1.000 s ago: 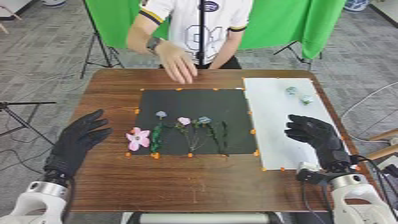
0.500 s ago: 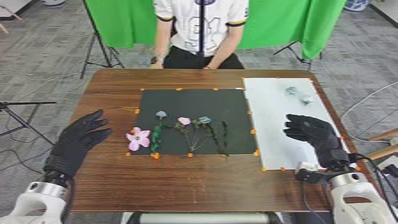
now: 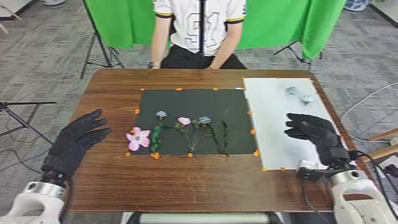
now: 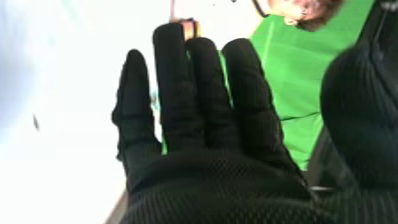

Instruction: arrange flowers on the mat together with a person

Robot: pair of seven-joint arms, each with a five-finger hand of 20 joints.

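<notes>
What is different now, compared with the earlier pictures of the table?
The person's arm at the view's left drew back from over the table to its far edge. I see nothing picked up or released. The flowers on the black mat, left hand and right hand look unchanged.

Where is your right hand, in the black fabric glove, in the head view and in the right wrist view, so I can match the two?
Head view: right of centre, the right hand appears over the long white mat.
Right wrist view: large in the foreground, its straight fingers partly in front of green.
Shared landmark: the bright green cloth backdrop, behind the seated person in the head view.
</notes>
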